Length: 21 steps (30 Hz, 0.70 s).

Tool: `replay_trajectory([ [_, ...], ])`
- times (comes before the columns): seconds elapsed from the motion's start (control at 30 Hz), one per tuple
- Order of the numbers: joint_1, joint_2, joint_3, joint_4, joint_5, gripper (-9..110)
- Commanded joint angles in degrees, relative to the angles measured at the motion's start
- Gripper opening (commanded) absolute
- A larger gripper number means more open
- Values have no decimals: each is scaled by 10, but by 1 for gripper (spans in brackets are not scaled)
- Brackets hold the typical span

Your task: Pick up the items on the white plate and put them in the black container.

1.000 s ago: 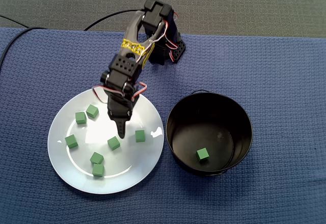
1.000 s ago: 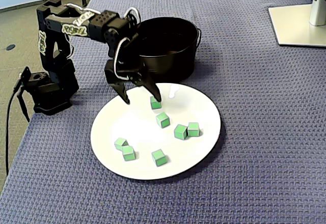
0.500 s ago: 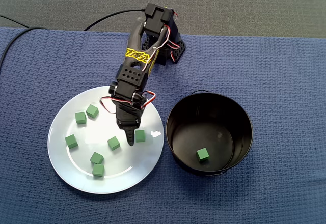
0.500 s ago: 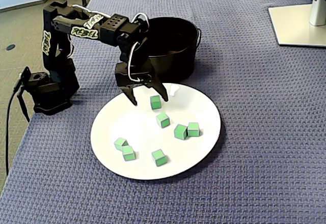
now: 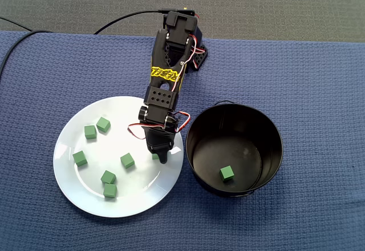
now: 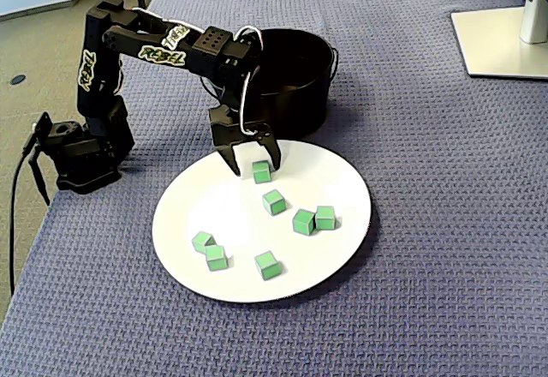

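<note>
**Lining up the grasp on a green cube**

Bracketing one green cube (image 6: 261, 172) near the top edge of the white plate (image 6: 342, 190), my gripper (image 6: 256, 168) stands open with a finger on either side, holding nothing. I judge this to be the grasp step. Next I would squeeze shut, lift clear, and swing to the black container (image 5: 268, 131), at the right of the frame seen from above, where a stowed cube (image 5: 227, 173) lies. Six more wait lower on the plate.

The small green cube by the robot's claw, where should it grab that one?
Pinch the small green cube by two opposite flat sides, coming straight down. It sits flat on the round white plate with clear space beside it, and the open black gripper appears to straddle it.
</note>
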Motion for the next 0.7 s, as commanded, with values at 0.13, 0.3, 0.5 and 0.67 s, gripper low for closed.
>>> replay_trajectory([
  [0.13,14,-2,-28,-5,-9,17],
  [0.3,26,-4,-38,-6,-18,15],
  [0.5,32,-6,-45,-4,-21,9],
  [0.67,39,-5,-50,-4,-20,0],
])
